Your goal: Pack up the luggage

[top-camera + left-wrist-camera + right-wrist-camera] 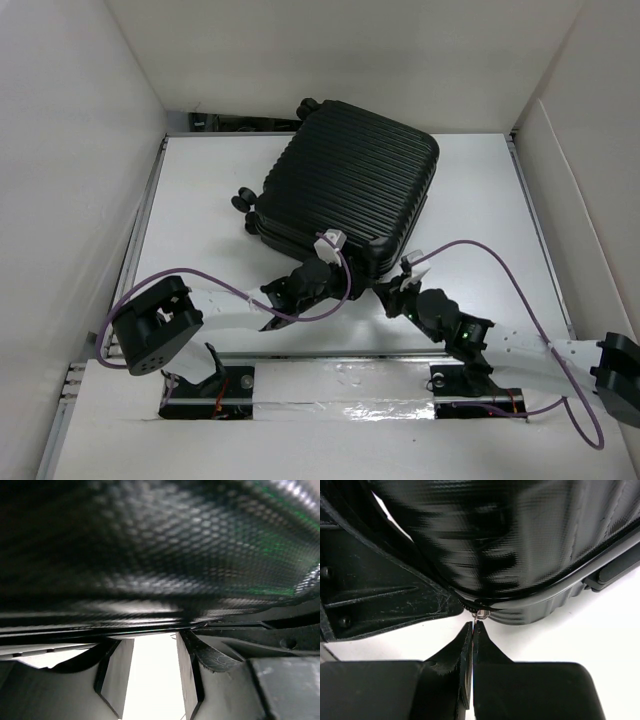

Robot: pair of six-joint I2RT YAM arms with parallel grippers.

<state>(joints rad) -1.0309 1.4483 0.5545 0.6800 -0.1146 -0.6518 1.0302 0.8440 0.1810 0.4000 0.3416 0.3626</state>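
The luggage (350,185) is a black ribbed hard-shell suitcase lying closed and flat at the back middle of the white table. My left gripper (328,252) is at its near edge. In the left wrist view the left gripper (152,652) is open, holds nothing, and the shell (160,555) fills the view just past the fingertips. My right gripper (405,278) is at the near right corner. In the right wrist view the right gripper (472,630) is shut on the small metal zipper pull (479,615) at the seam of the shell (520,540).
Caster wheels (243,200) stick out on the suitcase's left side, and one more (307,103) at the back. White walls (80,150) enclose the table on three sides. Purple cables (480,250) loop over the table near both arms. A scratched black part (380,595) sits close on the right gripper's left.
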